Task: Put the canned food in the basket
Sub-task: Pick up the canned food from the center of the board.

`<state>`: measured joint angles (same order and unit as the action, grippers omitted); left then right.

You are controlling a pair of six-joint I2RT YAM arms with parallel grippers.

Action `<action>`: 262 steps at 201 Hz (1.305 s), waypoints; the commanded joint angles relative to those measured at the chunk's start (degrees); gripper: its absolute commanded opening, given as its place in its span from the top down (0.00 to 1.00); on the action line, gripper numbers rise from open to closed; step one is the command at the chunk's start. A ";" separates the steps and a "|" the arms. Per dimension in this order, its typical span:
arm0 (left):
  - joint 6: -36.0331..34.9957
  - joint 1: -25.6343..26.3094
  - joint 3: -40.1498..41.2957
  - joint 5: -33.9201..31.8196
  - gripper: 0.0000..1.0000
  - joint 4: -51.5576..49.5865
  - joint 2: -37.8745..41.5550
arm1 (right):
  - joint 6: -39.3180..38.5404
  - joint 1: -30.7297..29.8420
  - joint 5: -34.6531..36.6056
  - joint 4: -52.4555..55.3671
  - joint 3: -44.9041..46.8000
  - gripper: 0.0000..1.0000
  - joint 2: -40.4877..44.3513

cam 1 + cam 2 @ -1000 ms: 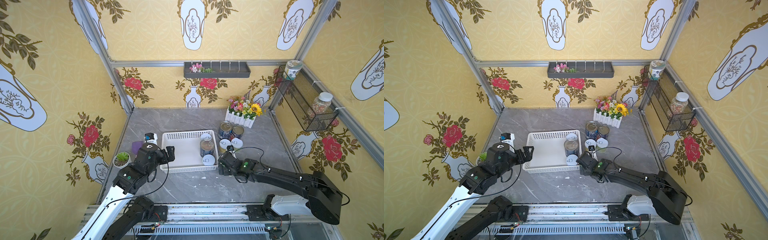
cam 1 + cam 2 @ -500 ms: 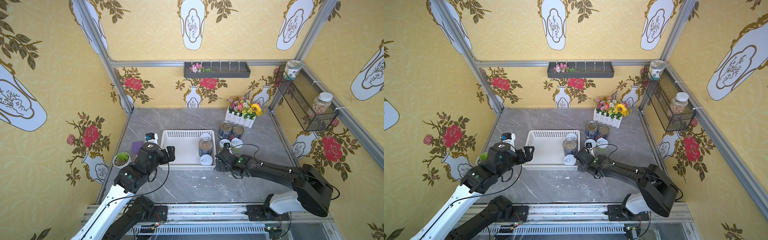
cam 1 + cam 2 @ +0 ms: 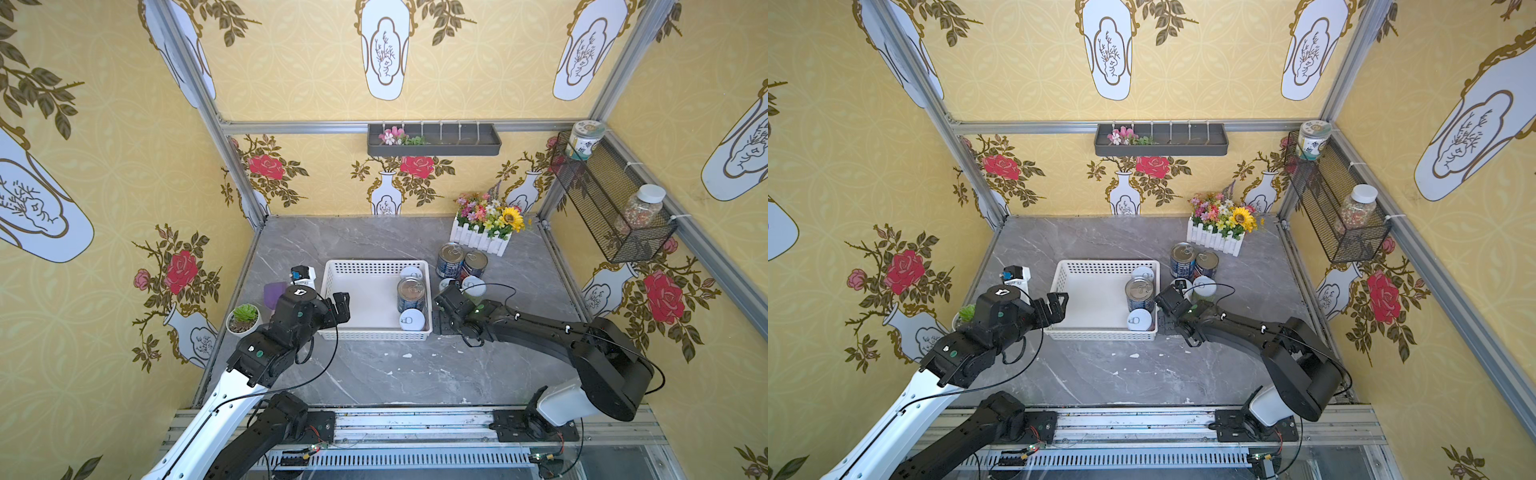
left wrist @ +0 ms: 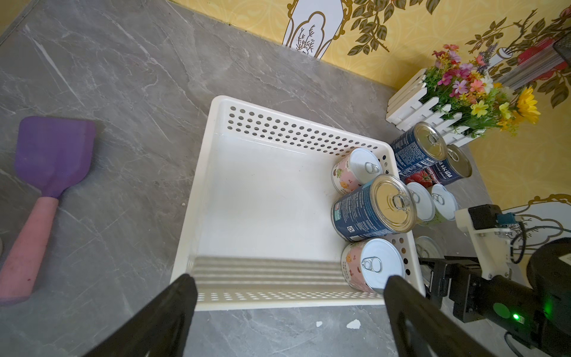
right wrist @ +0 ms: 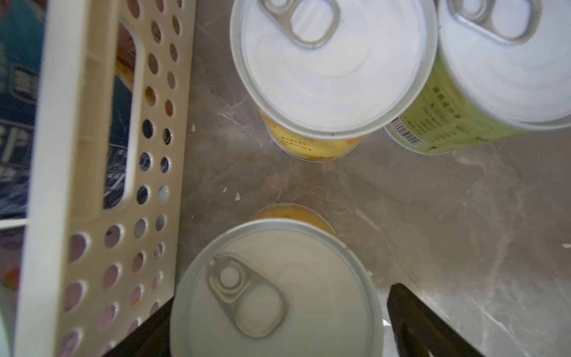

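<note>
1. In the right wrist view the nearest white-lidded can (image 5: pixel 275 287) ran off the lower edge. Its lid hid nearly all its side, leaving an orange sliver.
2. The right end effector (image 5: pixel 278 312) straddling it showed only two black fingers (image 5: pixel 414 318), both cropped. Contact with the can could not be judged.
3. The green can (image 5: pixel 448 123) was cut by the picture's corner.
4. Beyond the basket (image 5: pixel 61 154) wall, the blue-labelled can (image 5: pixel 18 92) was a blur, its print unreadable.
5. In both top views the right arm (image 3: pixel 540 328) covered that nearest can.
6. The left end effector (image 4: pixel 289 279) was cropped below in the left wrist view.
7. In a top view the potted succulent (image 3: pixel 966 311) showed only a green scrap behind the left arm (image 3: pixel 992 328).
</note>
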<state>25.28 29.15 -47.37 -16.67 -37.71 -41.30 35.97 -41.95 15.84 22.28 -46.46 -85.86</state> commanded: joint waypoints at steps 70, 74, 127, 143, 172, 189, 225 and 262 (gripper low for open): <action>-0.54 -0.14 0.34 0.84 0.00 1.22 -0.63 | -0.54 -0.01 0.16 -1.25 -1.16 0.16 0.77; -0.50 -0.14 0.35 0.84 0.00 1.23 -0.63 | -0.58 -0.03 0.16 -1.21 -1.20 0.18 0.63; -0.54 -0.14 0.35 0.83 0.00 1.24 -0.63 | -0.52 -0.13 1.00 0.53 -2.22 0.33 0.26; -0.49 -0.10 0.30 0.83 0.00 1.23 -0.70 | -0.41 -0.36 1.42 1.14 -2.32 0.33 0.74; -0.49 -0.14 0.34 0.86 0.00 1.24 -0.69 | 0.12 -1.48 3.15 3.21 -2.95 0.34 2.46; -0.49 -0.14 0.35 0.79 0.00 1.22 -0.69 | 0.55 -2.84 4.81 5.34 -3.74 0.34 4.09; -0.49 -0.14 0.35 0.71 0.00 1.23 -0.62 | 1.74 -6.08 8.56 10.14 -5.74 0.34 8.41; -0.49 -0.14 0.35 0.70 0.00 1.22 -0.45 | 2.83 -9.45 11.13 14.08 -7.71 0.34 12.18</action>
<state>25.06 29.04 -47.35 -16.27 -37.69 -41.93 37.30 -49.65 22.74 33.58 -52.71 -75.53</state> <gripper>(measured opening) 0.999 0.779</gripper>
